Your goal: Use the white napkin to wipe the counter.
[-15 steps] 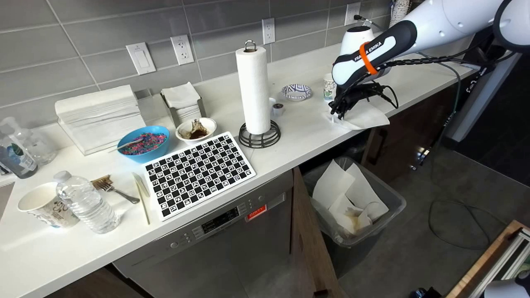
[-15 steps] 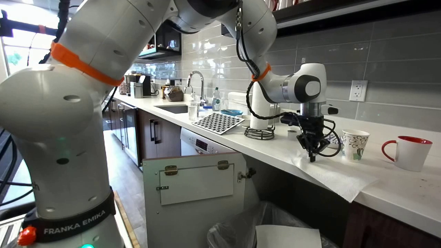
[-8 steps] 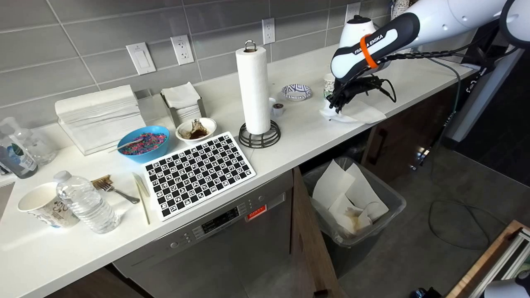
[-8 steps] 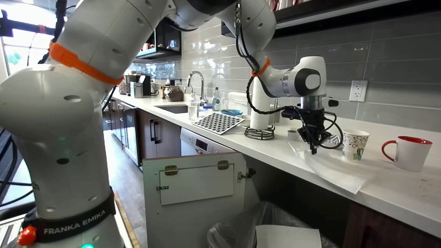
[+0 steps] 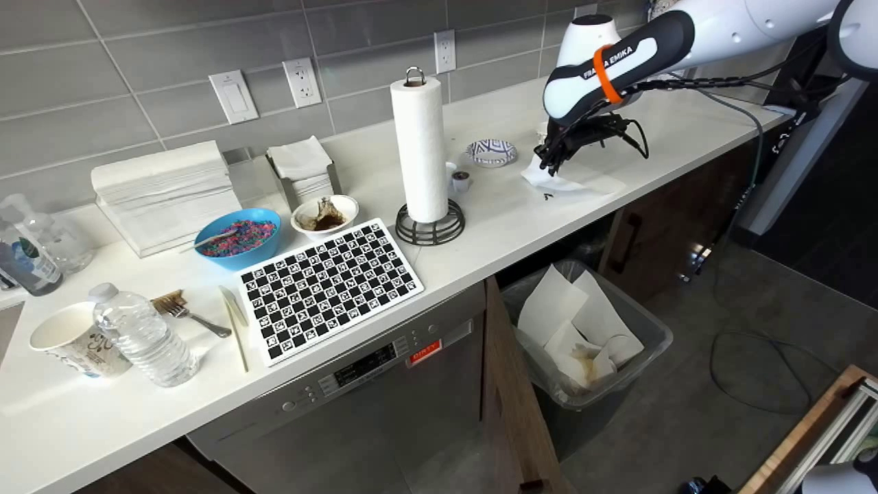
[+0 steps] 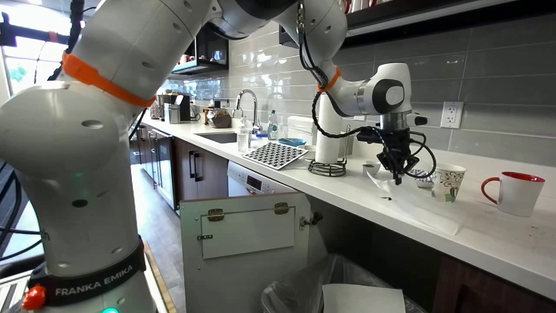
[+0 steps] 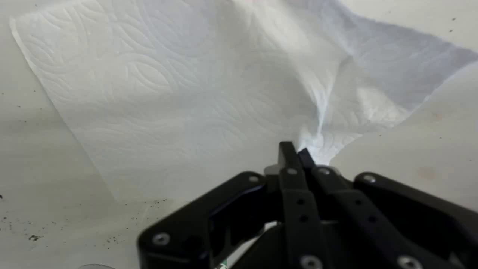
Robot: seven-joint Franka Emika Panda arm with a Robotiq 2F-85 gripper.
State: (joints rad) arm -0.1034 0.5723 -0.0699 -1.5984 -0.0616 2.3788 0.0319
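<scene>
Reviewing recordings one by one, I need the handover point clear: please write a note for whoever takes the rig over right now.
Black two-fingered hand: shut, pinching the thin white embossed paper napkin.
Napkin: bunched at the grip, the rest draped over the long, smooth white countertop, near the white patterned paper cup.
Done: napkin gripped and over the countertop.
Left: small dark specks lie beside the napkin, so wiping looks unfinished.

Over counter (image 5: 480, 226): embossed, matt paper napkin (image 7: 149, 74). Counter itself smooth. Behind counter: glossy tiles (image 6: 265, 71). Below counter: wood-look door (image 5: 519, 384), metal dishwasher (image 5: 411, 412), clear plastic liner (image 6: 282, 291).
</scene>
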